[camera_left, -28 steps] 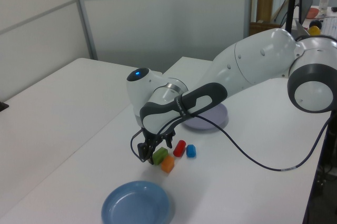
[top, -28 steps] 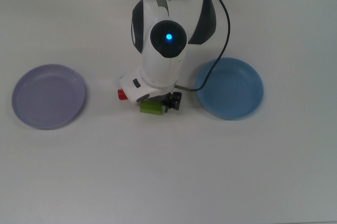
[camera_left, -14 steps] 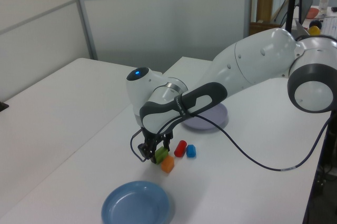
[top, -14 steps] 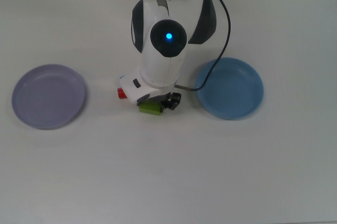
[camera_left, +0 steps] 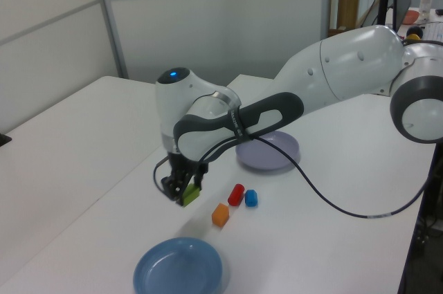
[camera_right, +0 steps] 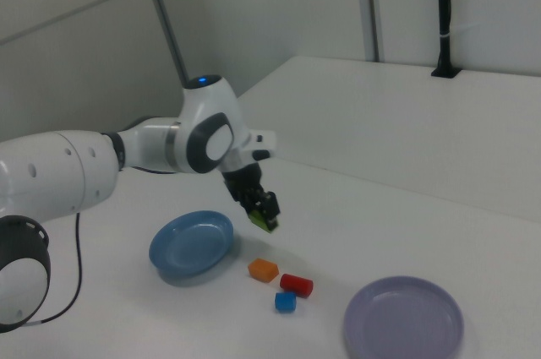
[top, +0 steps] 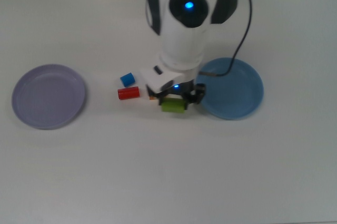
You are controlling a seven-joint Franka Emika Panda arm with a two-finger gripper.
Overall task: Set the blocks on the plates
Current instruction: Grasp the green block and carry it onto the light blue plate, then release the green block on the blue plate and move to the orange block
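Gripping the green block, the gripper hangs clear of the white table, its black fingers clamped on either side of the block so the block rides in the air with a faint shadow below it in the left view. From where I stand the big white arm dominates, reaching in from the table's far edge in the top view, a blue light glowing on its wrist housing and a black cable drooping from it to the tabletop. Two plates sit well apart: the lavender plate near the table's left edge in the top view, the light blue plate toward the top view's right, just beside the held block, which does not seem to be over its rim yet. Neither plate carries anything. Between the plates, near the middle of the table, three small blocks rest on the surface: the red block lying on its side, the blue cube just beside it, and the orange block, mostly hidden under the gripper in the top view but plain in the left view.
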